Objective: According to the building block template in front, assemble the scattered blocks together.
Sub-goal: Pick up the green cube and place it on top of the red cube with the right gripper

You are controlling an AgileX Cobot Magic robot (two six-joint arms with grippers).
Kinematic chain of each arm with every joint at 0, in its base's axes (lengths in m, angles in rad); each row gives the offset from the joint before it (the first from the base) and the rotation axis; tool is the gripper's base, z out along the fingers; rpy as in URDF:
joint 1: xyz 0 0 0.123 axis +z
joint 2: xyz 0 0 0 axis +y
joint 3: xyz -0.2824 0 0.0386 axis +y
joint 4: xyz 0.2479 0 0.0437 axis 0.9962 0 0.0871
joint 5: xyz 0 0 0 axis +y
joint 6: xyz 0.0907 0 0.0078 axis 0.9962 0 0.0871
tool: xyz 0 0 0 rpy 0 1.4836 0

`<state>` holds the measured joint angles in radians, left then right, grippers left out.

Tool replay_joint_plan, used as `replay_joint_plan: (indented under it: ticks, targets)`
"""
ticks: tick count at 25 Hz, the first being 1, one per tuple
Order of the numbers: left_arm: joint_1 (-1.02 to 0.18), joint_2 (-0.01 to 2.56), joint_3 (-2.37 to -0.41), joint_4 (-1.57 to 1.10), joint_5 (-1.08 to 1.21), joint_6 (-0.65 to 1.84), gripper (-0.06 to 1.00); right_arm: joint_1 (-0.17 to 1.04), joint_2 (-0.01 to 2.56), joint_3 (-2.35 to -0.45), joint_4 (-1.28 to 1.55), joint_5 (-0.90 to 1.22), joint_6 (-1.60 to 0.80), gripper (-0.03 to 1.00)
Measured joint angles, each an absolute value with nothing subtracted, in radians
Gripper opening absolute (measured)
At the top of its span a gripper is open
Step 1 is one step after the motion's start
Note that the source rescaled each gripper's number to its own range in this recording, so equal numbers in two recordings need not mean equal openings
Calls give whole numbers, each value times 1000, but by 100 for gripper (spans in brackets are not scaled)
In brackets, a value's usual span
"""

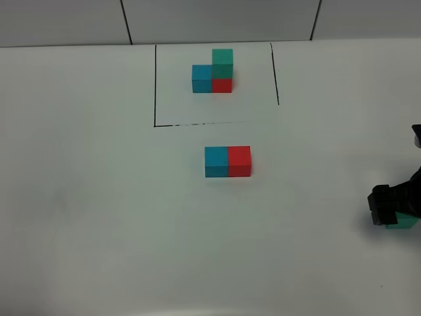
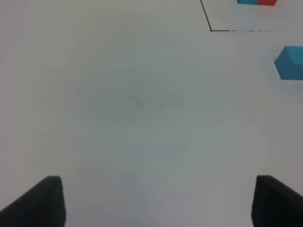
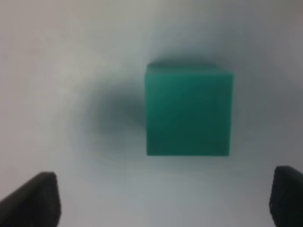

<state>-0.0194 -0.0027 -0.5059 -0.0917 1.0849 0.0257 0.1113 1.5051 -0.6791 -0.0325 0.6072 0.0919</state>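
Green block [image 3: 188,109] sits untouched just beyond the right gripper [image 3: 163,196], fingers [image 3: 38,201] apart; advance squarely, straddling opposite faces before closing.

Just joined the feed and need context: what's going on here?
A two-arm robot is copying the framed template: blue beside red, green atop red. The loose blue block and red block already sit side by side, touching, in the middle of the table. The green block lies near the right edge, with the right claw open above it, not yet gripping. The left claw is open above the table, holding nothing.
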Motion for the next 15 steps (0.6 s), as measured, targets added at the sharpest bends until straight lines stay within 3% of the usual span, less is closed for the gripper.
replay_joint_plan:
  ticks: [15]
  targets:
    - [-19,-3,-506,-92,1085,26,76,111,1505,-660,-31,527,93,79]
